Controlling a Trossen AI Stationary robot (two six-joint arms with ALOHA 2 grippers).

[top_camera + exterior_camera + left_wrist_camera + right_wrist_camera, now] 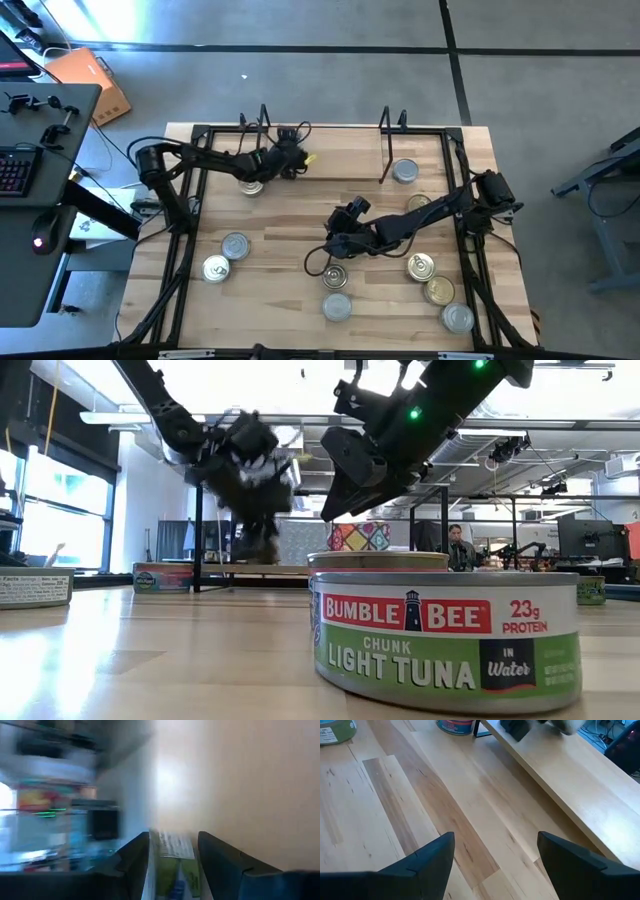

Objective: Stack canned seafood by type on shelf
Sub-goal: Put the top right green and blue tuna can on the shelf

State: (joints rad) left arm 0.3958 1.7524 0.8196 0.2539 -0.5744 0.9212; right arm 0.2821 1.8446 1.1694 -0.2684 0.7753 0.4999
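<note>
Dark jointed arms (410, 225); green lights; black cables

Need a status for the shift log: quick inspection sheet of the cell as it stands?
Surface: light wood tabletop, black frame around it.
Job's things: tins scattered on the tabletop; one tin just right of the shelf; a Bumble Bee tuna tin close to the low camera.
Clutter: nothing seen on the tabletop.
Grippers: left gripper at the shelf's left end with a tin between its fingers, grip unclear; right gripper open and empty over mid-table.
Cables: black leads run down both sides of the tabletop.
Surroundings: desk with keyboard to the left, cardboard box on the floor, a person seated far back.
</note>
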